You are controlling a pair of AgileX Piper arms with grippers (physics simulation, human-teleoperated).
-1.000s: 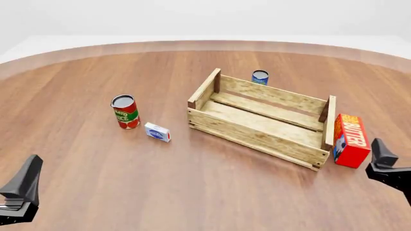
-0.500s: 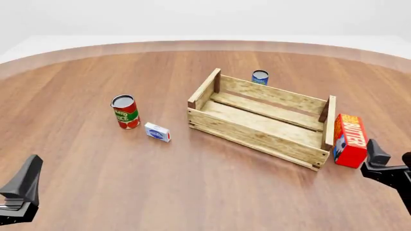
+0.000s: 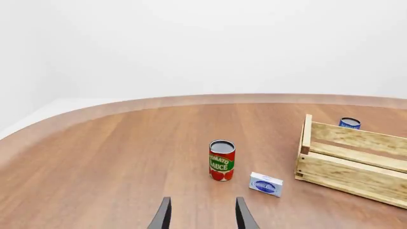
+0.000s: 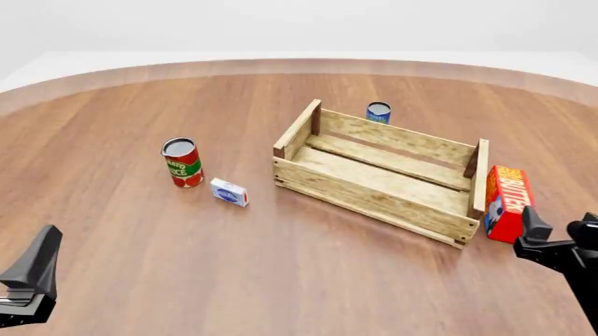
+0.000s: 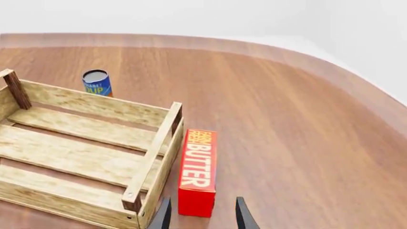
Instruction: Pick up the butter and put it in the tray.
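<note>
The butter (image 4: pixel 508 203), a red carton with white "BUTTER" lettering, stands on the table right against the right end wall of the tray (image 4: pixel 374 201), a large wooden slatted crate. My right gripper (image 4: pixel 561 229) is open and empty, just on the near side of the butter and a little above the table. In the right wrist view its fingers (image 5: pixel 164 212) stand either side of the butter's (image 5: pixel 197 169) near end, with the tray (image 5: pixel 156 160) beside it. My left gripper (image 4: pixel 28 280) is open and empty at the near left, far from both; its open fingers also show in the left wrist view (image 3: pixel 202 215).
A tomato sauce can (image 4: pixel 182 162) and a small white-and-blue box (image 4: pixel 229 192) stand left of the tray. A small blue can (image 4: pixel 379 112) stands behind the tray's far wall. The table's curved edge runs along the back and right.
My right gripper has moved left and forward, closing in on the near end of the butter. The left arm and all objects have stayed put.
</note>
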